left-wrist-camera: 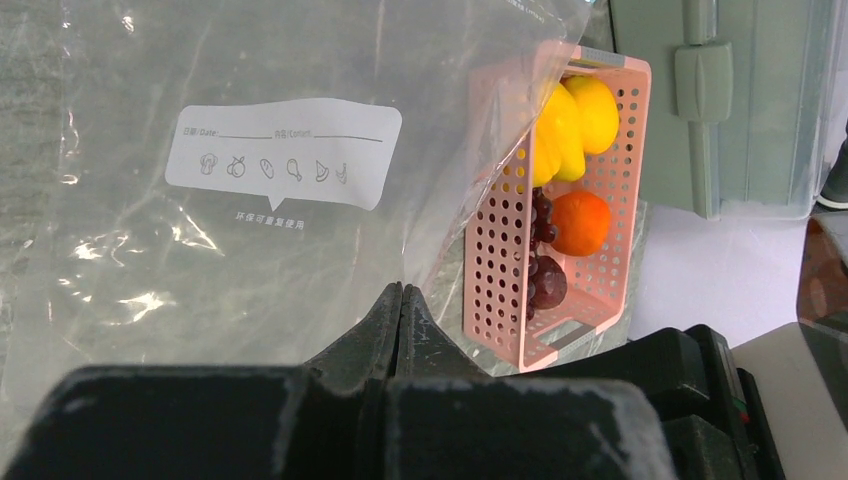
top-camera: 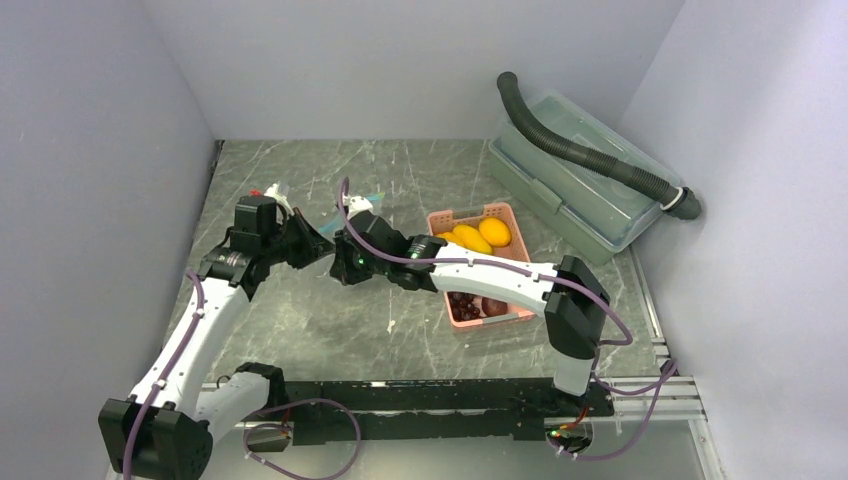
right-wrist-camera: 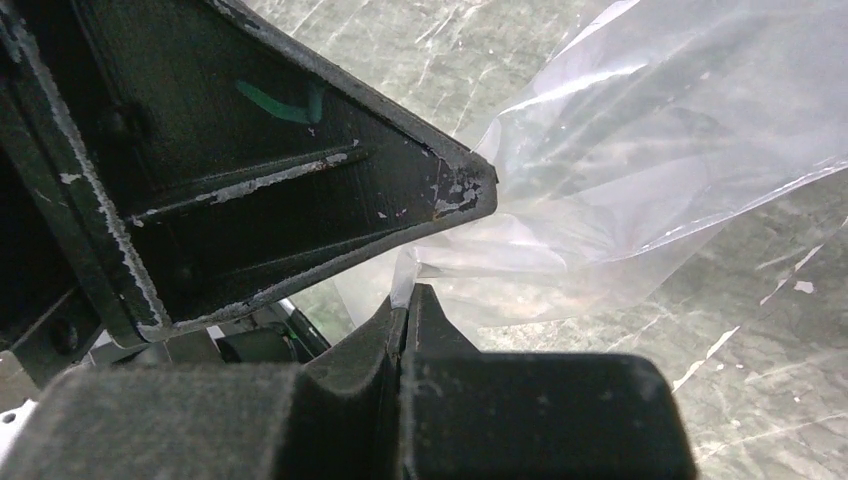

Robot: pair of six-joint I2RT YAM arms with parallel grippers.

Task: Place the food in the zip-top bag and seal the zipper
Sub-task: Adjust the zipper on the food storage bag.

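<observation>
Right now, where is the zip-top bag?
The zip-top bag is held left of centre in the top view, pinched between the left claw and the right claw, just left of the pink basket.

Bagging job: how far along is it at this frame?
Done: nothing bagged; the yellow bell pepper, orange and grapes sit in the pink basket. In hand: left gripper and right gripper both pinch the zip-top bag. Left: load everything, seal it.
</observation>
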